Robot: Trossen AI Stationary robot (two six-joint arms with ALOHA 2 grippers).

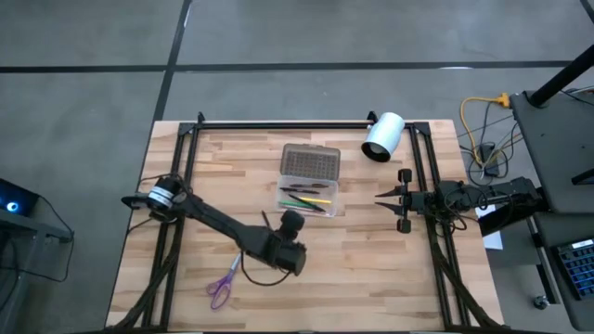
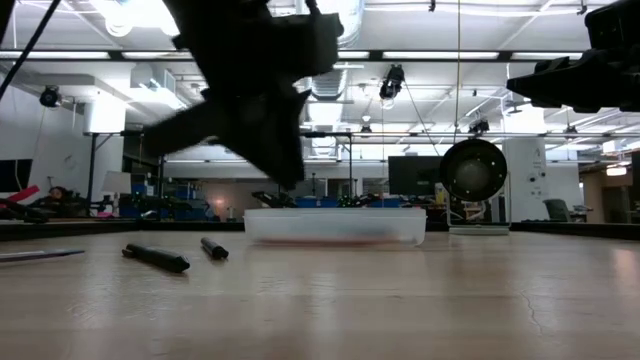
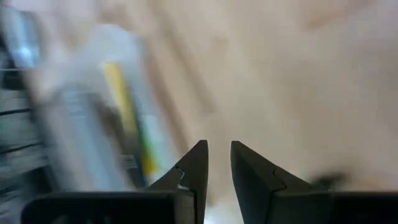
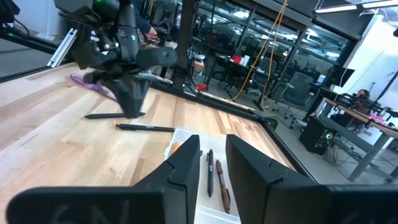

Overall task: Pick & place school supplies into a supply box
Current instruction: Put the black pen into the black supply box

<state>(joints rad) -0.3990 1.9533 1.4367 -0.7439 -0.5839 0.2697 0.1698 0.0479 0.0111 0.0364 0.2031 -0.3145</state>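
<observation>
Both arms are dark, jointed links with black cabling. The left pincer has matte black wedge-shaped fingers, notched inside.

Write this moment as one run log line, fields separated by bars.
left gripper: beside supply box, fingers apart, empty | right gripper: waiting at table's right | scissors: on table

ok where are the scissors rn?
High view: the scissors lie near the table's front edge, left of centre, just left of the left pincer, outside the supply box.
</observation>
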